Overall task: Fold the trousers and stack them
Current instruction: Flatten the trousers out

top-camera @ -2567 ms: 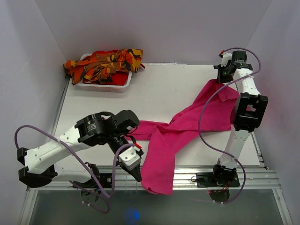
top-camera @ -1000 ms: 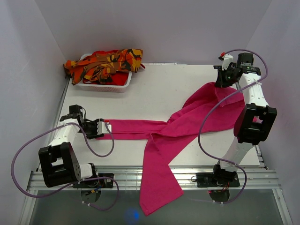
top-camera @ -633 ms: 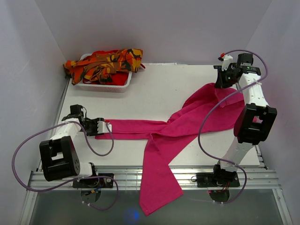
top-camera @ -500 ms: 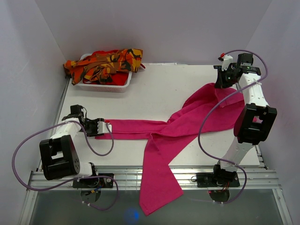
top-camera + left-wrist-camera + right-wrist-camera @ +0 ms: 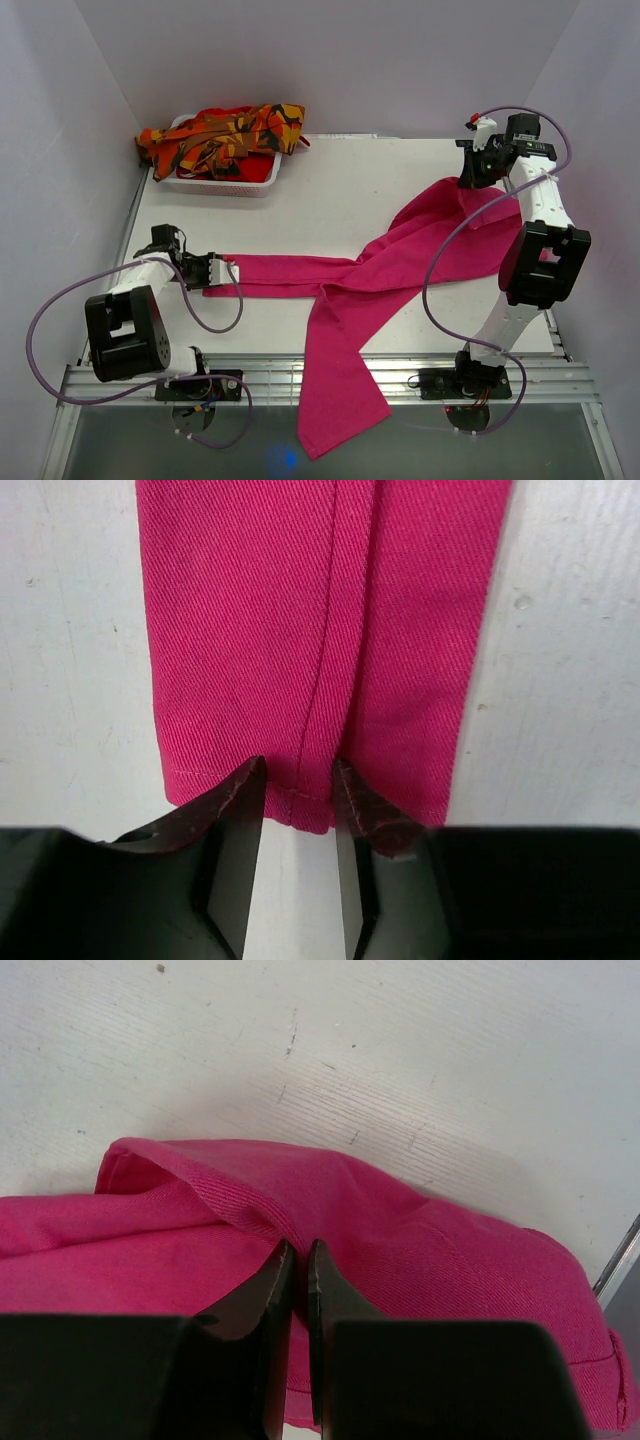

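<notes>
Your left claw [image 5: 297, 780] is sitting low on the surface [image 5: 330, 200] at the left side, right at the hem end of one leg of the pink trousers [image 5: 350, 290]. Its jaws are standing parted, one tip on each side of the leg seam, and the cloth is lying flat between them. It is not pinching anything.

Your right claw [image 5: 300, 1250] is hanging over the far right corner with its jaws closed on a raised fold of the pink trousers at the wide upper end. The fold is held well up off the surface there.

The pink trousers are lying spread across the surface. One leg is running straight left to your left claw. The other is running toward the near edge and hanging over it, between the two arm bases. The legs are parting near the middle.

The orange camouflage trousers [image 5: 220, 130] are lying bunched in the white basket [image 5: 225, 187] at the far left corner and spilling over its rim, well apart from both claws.
</notes>
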### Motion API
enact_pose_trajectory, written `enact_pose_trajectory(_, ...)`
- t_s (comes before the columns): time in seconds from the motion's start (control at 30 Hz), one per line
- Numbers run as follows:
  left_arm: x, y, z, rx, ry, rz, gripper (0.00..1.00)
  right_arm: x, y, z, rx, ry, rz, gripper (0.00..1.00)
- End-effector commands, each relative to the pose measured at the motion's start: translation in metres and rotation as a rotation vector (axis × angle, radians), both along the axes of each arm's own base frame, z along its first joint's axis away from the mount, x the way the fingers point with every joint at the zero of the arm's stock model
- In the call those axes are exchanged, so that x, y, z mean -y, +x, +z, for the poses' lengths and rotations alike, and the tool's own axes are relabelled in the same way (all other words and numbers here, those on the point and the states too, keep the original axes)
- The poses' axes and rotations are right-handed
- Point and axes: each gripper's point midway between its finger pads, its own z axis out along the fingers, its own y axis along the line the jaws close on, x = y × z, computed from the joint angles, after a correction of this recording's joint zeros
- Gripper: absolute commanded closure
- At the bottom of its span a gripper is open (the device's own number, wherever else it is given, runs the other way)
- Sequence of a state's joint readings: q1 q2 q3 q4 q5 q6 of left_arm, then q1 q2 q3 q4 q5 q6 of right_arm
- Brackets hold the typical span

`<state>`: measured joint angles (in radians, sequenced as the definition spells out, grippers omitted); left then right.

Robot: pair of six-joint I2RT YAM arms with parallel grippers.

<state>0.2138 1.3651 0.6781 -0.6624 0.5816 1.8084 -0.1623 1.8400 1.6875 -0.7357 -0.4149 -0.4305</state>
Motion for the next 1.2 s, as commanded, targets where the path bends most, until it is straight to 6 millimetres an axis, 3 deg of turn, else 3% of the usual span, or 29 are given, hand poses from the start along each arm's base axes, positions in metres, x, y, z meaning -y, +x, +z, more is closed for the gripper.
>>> enact_pose_trajectory(0.0, -0.003, 0.023, 0.007, 0.04, -0.016, 0.054, 0.58, -0.003, 0.006, 0.019, 0.047, 0.005, 0.02, 0.92)
enact_pose_trajectory(0.17, -0.005, 0.041, 0.02, 0.034, -0.058, 0.133, 0.87, -0.002, 0.007, 0.018, 0.043, 0.004, 0.017, 0.92)
enact_pose_trajectory(0.3, -0.005, 0.039, 0.035, 0.032, -0.081, 0.157, 1.0, 0.001, 0.007, 0.021, 0.054, -0.014, 0.01, 0.92)
enact_pose_trajectory(0.43, -0.015, 0.038, 0.055, -0.016, -0.161, 0.318, 1.0, 0.006, 0.0, 0.027, 0.074, -0.043, 0.01, 0.92)
enact_pose_trajectory(0.47, -0.021, 0.046, 0.068, -0.004, -0.185, 0.367, 1.0, 0.009, -0.001, 0.028, 0.081, -0.053, 0.004, 0.92)
enact_pose_trajectory(0.67, -0.088, 0.054, 0.109, -0.089, -0.403, 0.727, 1.0, 0.03, -0.012, 0.029, 0.091, -0.066, -0.034, 0.92)
enact_pose_trajectory(0.7, -0.107, 0.051, 0.112, -0.084, -0.429, 0.795, 1.0, 0.035, -0.012, 0.032, 0.102, -0.064, -0.044, 0.92)
enact_pose_trajectory(0.8, -0.132, 0.055, 0.12, -0.071, -0.483, 0.877, 1.0, 0.035, -0.014, 0.027, 0.104, -0.045, -0.046, 0.92)
enact_pose_trajectory(1.03, -0.147, 0.078, 0.125, -0.049, -0.565, 0.935, 1.0, 0.035, -0.003, 0.014, 0.098, -0.017, -0.069, 0.92)
enact_pose_trajectory(1.17, -0.131, 0.07, 0.116, -0.013, -0.539, 0.77, 1.0, 0.047, 0.007, 0.005, 0.082, -0.056, -0.106, 0.92)
